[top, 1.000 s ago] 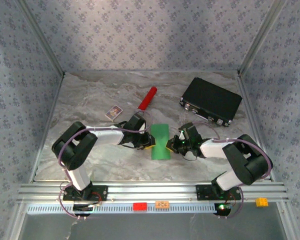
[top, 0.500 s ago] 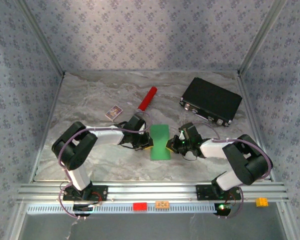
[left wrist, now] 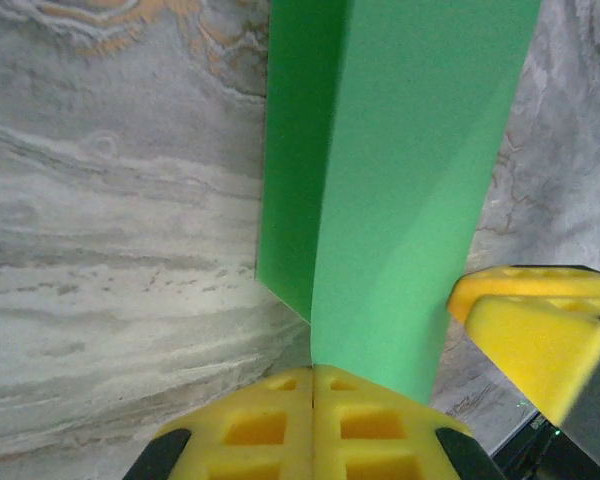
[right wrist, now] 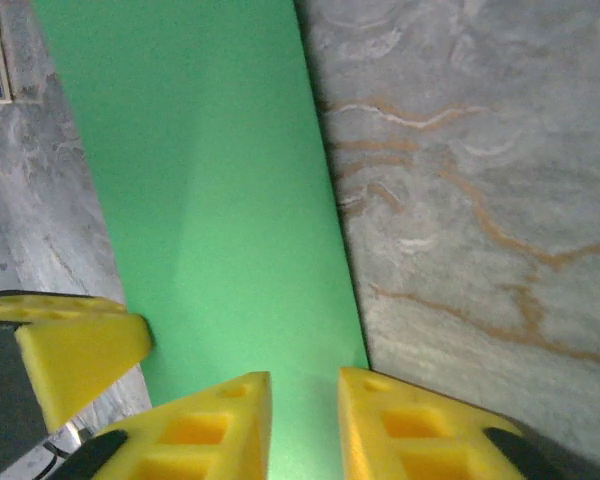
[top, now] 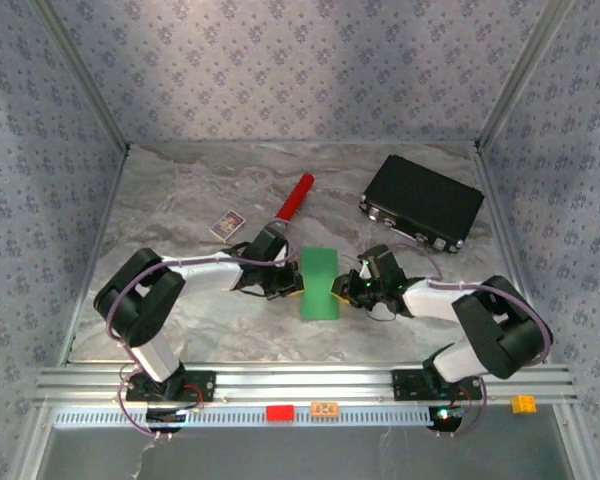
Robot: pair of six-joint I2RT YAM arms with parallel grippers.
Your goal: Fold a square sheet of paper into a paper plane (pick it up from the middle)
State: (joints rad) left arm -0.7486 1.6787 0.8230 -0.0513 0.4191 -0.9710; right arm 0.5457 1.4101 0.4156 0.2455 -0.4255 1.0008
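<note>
paper: sheet of paper (top: 319,283) is a narrow green strip, already folded, lying on the table (top: 180,210) between the two arms
long axis: runs away from the arm bases, near to far, with a slight tilt
left gripper: left gripper (left wrist: 313,372) sits at the strip's left long edge with its jaws pressed together. In the left wrist view a crease in the paper runs straight down into the seam between them, so it looks pinched on that edge.
right gripper: right gripper (right wrist: 305,385) sits at the right long edge. Its jaws are a little apart, and green shows through the gap. Paper lies under or between them, not clamped.
paper shape: the left wrist view shows two green faces meeting at the crease, a darker one on the left and a lighter one on the right. I read that as a layer lifted off the table on the left side.
key relation: the grippers face each other across the short width, both toward the near half of the strip. Each approaches square to the long axis.
nearer arm: about equal reach, but the left has the hold
next move, my guess: anything that lifts or swings the paper has to come from the left. The right can only press or re-grip.
risk: a one-sided pinch on thin paper may drag the strip or skew it off axis
</note>
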